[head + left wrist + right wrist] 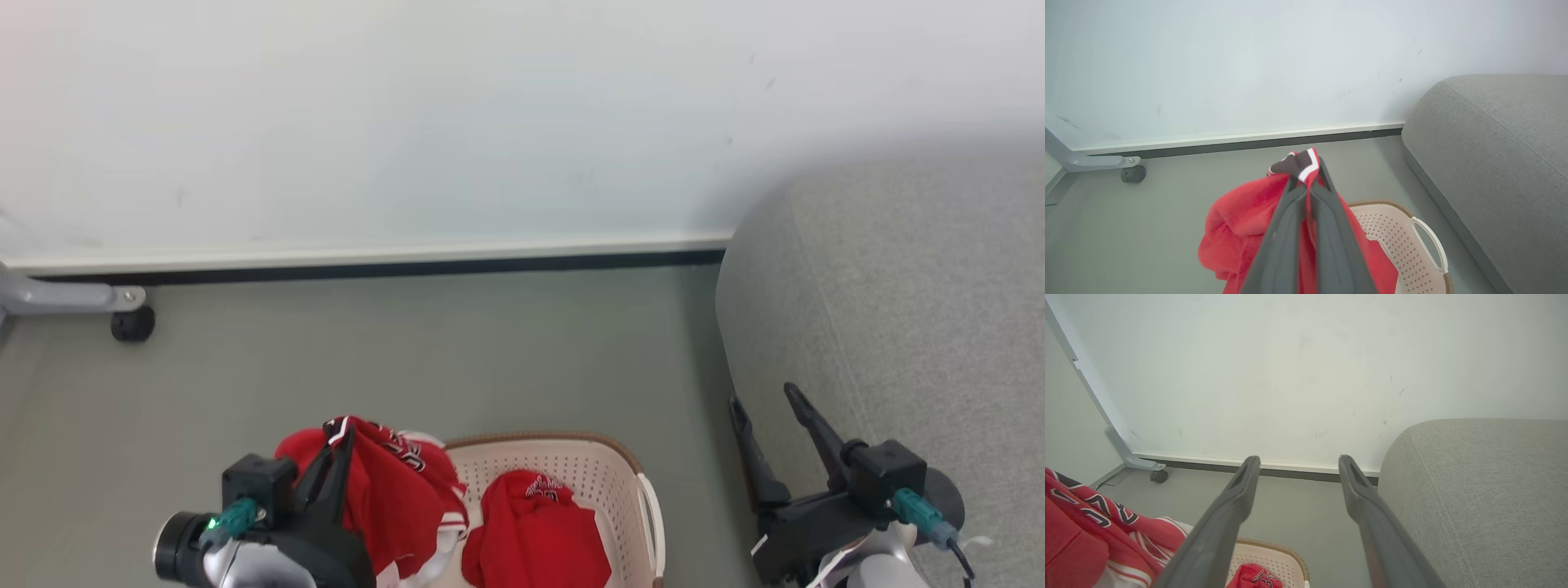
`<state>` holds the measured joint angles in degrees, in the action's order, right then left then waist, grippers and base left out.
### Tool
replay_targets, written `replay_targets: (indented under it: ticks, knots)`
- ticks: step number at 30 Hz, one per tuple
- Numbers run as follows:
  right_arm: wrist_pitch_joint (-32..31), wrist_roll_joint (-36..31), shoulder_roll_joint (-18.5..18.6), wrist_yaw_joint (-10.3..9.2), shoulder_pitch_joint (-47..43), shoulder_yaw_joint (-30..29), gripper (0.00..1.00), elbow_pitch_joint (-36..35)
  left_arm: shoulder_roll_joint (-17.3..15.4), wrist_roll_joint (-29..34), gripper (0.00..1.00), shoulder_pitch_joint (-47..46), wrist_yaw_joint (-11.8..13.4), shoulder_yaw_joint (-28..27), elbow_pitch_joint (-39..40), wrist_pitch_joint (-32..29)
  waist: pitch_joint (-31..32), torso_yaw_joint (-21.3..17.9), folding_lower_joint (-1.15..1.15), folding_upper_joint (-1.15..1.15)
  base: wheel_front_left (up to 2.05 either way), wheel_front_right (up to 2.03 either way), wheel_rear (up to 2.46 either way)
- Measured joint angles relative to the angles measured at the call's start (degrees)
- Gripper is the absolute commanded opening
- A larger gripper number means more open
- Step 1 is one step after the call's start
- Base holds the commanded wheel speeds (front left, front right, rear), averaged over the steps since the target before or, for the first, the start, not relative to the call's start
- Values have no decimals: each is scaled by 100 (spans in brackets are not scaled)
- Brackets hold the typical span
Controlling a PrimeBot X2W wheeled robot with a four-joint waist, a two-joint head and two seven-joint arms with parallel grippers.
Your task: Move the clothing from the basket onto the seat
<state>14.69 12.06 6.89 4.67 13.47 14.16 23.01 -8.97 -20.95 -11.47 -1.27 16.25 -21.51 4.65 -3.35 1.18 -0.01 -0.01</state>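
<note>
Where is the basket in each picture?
Head view: basket at the bottom, middle.
Left wrist view: basket bottom right, partly behind the held jersey.
Right wrist view: basket at the bottom edge, left of middle.
Shared landmark: the grey sofa, on the right every time.

We see the basket (563,447) only in part: the head view's bottom edge cuts off its near half, and the lifted jersey (392,490) pinched in our left hand (341,441) covers its left side. That jersey's lower folds run off the same edge. The white lettering on the second jersey (535,531) is too small to read. The seat (898,327) runs past the right edge, and a grey wheeled frame (65,298) past the left.
</note>
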Motion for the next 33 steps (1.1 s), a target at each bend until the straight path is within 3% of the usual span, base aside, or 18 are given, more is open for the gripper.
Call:
replay_targets:
  ticks: [8, 19, 27, 33]
  knots:
    - [0, 0, -26, 38, -266, 71, 100, -185, -191, 56, 0, 410, 237, -83, 764, -35, 425, 12, 0, 0, 0, 0, 0]
    - [0, -64, -19, 138, -280, 347, 100, -370, -292, 140, 0, 525, 378, -55, 1588, -289, 453, -9, 1, 1, 0, 0, 0]
    - [0, -193, -22, 227, 133, 1028, 100, -404, -349, 292, 0, 421, 366, 108, 1947, -578, 365, -23, 1, 1, 0, 0, 0]
    - [0, -189, -101, 242, 621, 1668, 100, -372, -341, 342, 0, 27, 219, 316, 1980, -793, 332, -33, 2, 1, 0, 0, 0]
